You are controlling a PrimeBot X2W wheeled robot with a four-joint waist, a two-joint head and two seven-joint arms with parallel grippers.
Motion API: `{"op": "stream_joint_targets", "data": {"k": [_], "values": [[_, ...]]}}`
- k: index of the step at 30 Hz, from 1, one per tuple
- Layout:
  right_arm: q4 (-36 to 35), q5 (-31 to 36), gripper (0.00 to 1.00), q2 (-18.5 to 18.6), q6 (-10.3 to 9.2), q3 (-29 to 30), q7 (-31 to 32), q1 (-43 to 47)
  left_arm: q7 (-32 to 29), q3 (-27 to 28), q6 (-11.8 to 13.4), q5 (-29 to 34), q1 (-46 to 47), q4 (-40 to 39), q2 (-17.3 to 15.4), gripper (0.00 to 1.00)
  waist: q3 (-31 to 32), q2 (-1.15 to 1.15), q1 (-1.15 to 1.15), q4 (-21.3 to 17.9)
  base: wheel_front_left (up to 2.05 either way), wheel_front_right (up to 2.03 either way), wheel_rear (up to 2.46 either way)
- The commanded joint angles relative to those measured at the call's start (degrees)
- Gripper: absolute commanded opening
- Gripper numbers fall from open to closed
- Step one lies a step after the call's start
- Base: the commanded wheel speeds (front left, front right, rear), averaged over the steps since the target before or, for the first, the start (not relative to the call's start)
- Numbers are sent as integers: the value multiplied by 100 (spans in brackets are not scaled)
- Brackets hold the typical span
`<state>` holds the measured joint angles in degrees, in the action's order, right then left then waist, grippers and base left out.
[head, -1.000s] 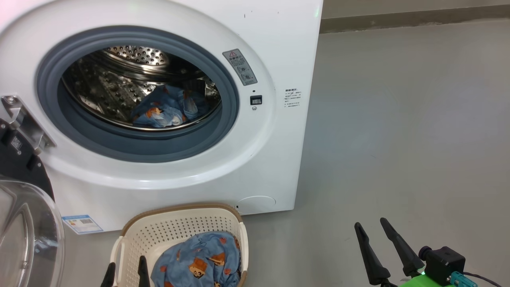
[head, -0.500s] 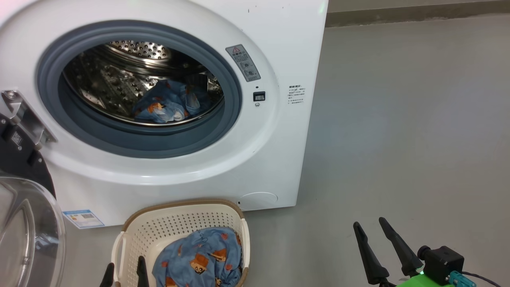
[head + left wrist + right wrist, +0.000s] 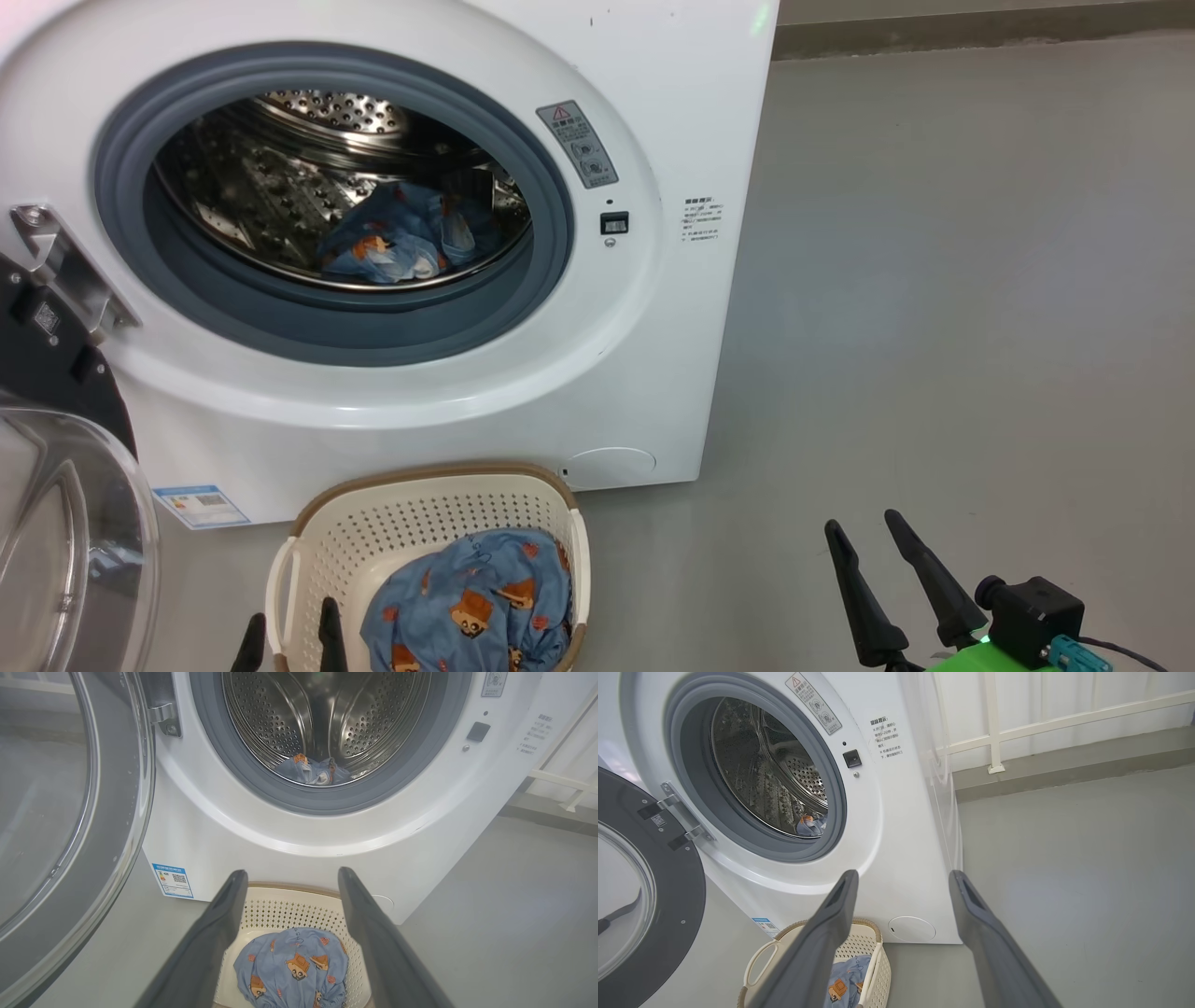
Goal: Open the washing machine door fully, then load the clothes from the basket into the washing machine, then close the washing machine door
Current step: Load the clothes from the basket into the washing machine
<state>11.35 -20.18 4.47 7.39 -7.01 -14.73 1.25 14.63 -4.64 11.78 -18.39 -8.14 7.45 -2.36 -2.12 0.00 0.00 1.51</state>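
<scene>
Left gripper [image 3: 290,872], jaws wide (empty)

Bright, even, diffuse light; detail is sharp. The drum [image 3: 280,177] sparkles with small highlights, and the door [image 3: 56,541] glass carries pale reflections. A faint soft shadow lies on the floor [image 3: 934,280] beside the washer [image 3: 644,373]. Both wrist views bow straight lines near their edges. A pink tint washes the head view's top left corner.

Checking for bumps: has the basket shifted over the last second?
No. The basket keeps its place against the round cap on the washing machine; the camera shifted.
</scene>
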Motion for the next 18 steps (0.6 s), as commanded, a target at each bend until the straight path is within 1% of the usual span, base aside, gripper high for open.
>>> {"op": "stream_joint_targets", "data": {"k": [1, 6, 10, 14, 18], "values": [[-115, 31, 100, -4, 10, -139, -27, -145, 37, 212, -13, 32, 194, -100, -52, 100, 2, 0, 0, 6, 0, 0, 0], [-137, 31, 100, -15, 10, -142, -27, -165, 37, 219, -10, 37, 192, -122, -52, 100, -60, 0, 0, 8, 0, 0, 0], [-165, 42, 100, 1, 10, -161, -27, -194, 37, 180, -17, 64, 255, -108, -52, 100, -232, 0, 0, -17, 0, 0, 0], [-217, 34, 100, 20, 10, -144, -27, -330, 21, 66, -81, 135, 460, 69, -77, 100, -612, 0, 0, -83, 0, 0, 0], [-246, 27, 100, 46, 10, -180, -27, -510, -170, -72, -163, 185, 828, 343, -138, 100, -1036, 0, 0, -128, 0, 0, 0]]}}
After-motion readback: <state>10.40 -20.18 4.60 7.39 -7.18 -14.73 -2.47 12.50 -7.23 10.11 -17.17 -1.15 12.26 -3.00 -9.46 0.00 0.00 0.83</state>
